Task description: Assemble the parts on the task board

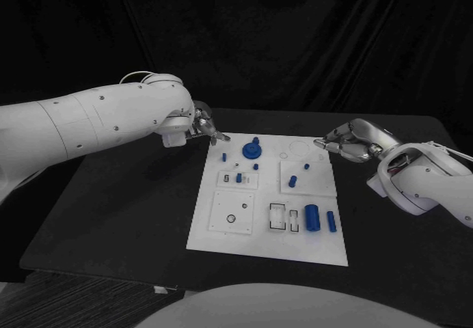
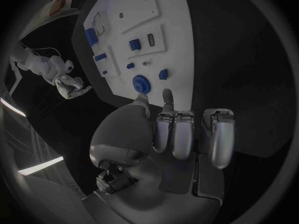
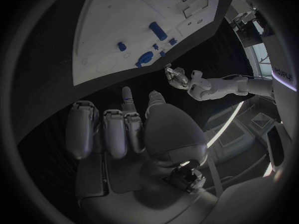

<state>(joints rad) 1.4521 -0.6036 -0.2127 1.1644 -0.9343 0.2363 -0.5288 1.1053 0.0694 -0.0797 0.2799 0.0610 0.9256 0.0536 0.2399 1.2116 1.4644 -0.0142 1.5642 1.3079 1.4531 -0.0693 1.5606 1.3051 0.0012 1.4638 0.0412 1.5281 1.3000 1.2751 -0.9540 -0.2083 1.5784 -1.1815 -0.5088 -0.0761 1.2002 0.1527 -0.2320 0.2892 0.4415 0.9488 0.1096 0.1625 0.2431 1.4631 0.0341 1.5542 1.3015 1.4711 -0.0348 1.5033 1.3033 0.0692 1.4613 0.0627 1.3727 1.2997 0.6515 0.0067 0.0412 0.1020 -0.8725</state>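
Your left hand [image 1: 205,127] and right hand [image 1: 347,145] hovered clenched, grasping nothing, at the board's [image 1: 225,236] far corners.

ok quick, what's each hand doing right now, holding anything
Left hand: fingers mostly curled in, holding nothing, at the far left corner of the white task board.
Right hand: fingers curled in, holding nothing, by the board's far right corner.

Head camera looks down; both wrist cameras, behind their hands, share the task board [image 1: 222,229].
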